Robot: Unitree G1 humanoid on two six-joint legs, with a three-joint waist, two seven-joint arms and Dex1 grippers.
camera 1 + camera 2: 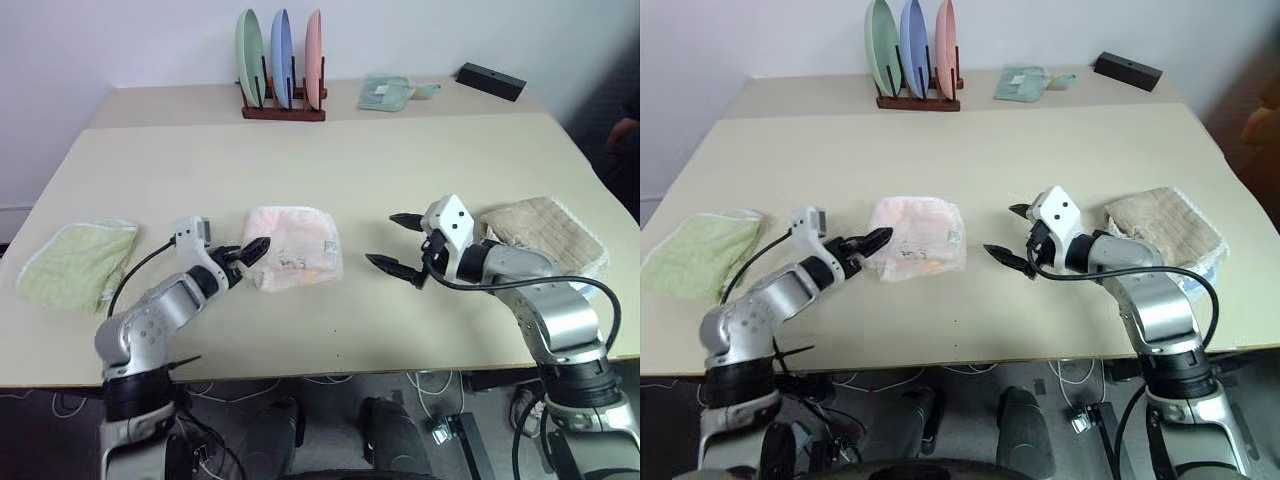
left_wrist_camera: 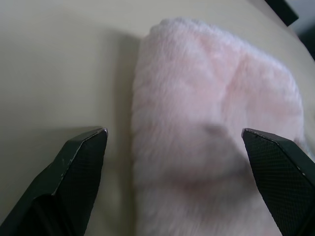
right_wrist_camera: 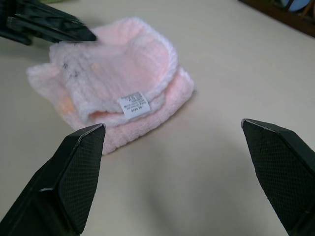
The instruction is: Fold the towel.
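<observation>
Lying folded between two spread-fingered grippers, left gripper (image 1: 252, 250) and right gripper (image 1: 396, 243), one towel (image 1: 294, 246) rests untouched.

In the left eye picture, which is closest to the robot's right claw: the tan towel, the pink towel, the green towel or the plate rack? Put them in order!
From the right gripper:
1. Tan towel, just to its right. The pink towel, on its left, is nearly as close; hard to separate.
2. Plate rack, at the table's far side.
3. Green towel, at the table's left edge.
</observation>
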